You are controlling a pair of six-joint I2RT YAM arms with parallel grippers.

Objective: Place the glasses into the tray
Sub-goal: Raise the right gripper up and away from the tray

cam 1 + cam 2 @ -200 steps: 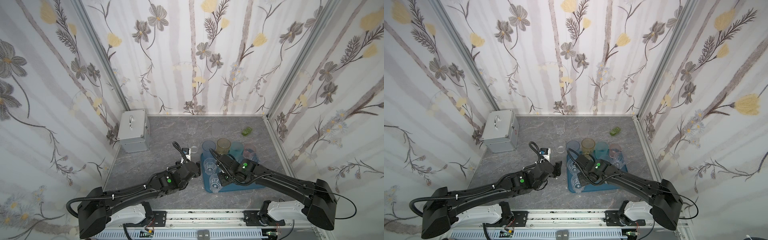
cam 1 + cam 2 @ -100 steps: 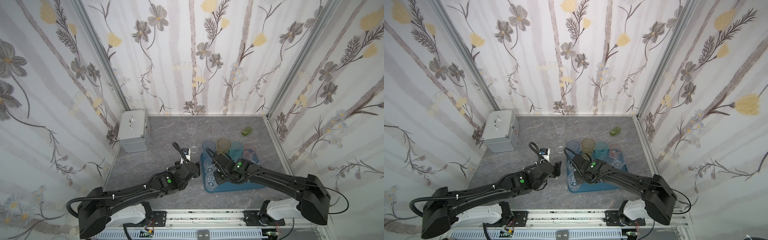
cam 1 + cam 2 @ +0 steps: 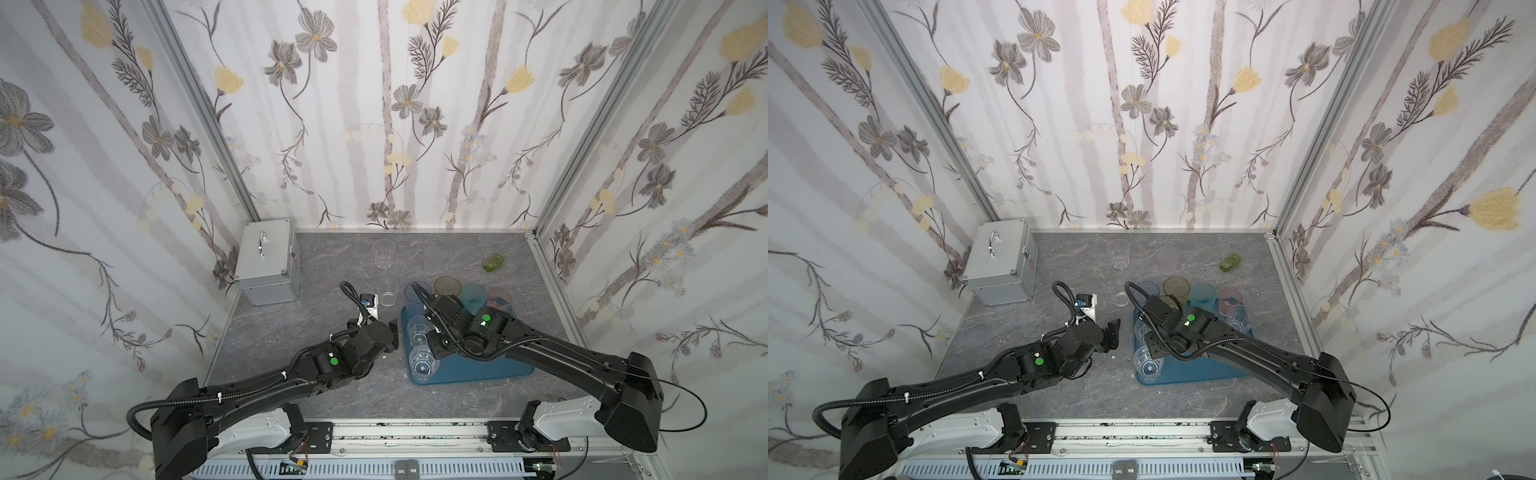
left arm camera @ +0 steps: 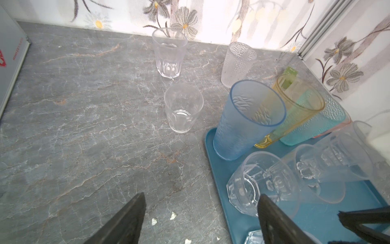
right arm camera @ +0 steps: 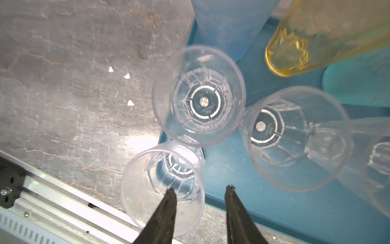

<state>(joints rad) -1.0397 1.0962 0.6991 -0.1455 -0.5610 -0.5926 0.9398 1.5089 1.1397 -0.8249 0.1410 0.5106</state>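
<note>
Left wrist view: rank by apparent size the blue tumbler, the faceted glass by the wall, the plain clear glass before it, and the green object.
1. blue tumbler.
2-3. faceted glass and plain clear glass: look alike; the faceted one stands farther off, so no ranking.
4. green object, partly hidden.

Both black arms point(image 3: 257, 386) carry green dots point(image 3: 332, 361), ribbed cables point(image 3: 139, 413) and white bases point(image 3: 259, 432).

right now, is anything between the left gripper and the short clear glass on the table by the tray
Nothing visible: only table lies between the open left gripper and the short clear glass. The blue tumbler stands off to the side, on the tray.
</note>
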